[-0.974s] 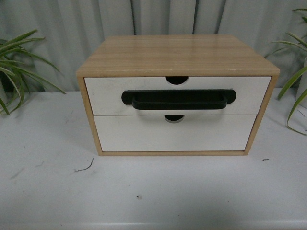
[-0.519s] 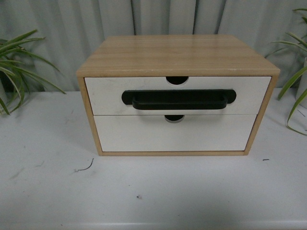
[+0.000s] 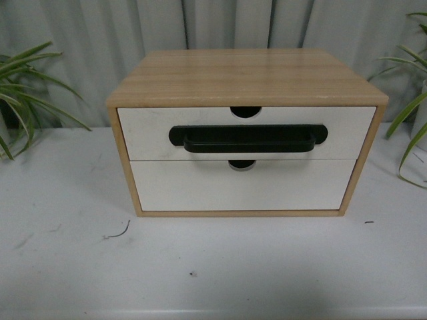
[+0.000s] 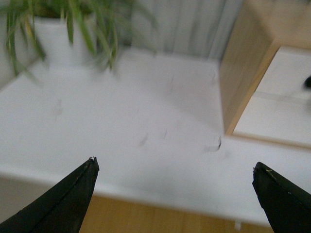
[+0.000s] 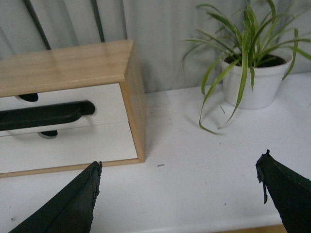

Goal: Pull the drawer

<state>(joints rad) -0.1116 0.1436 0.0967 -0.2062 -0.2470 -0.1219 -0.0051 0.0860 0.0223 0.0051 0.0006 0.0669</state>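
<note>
Left gripper [image 4: 175, 165] and right gripper [image 5: 180, 160] both spread wide, empty, touching nothing, hanging over the table [image 3: 213, 267] in front of the cabinet [image 3: 247, 77], off its left and right corners. Drawer [image 3: 150, 130] sits shut in the cabinet's upper slot, black handle [image 3: 248, 139] untouched.

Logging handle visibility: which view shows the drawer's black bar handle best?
Front view: the whole handle shows head-on on the drawer. Right wrist view: only one end, at a slant, cut by the frame. Left wrist view: just a blurred dark speck.
</note>
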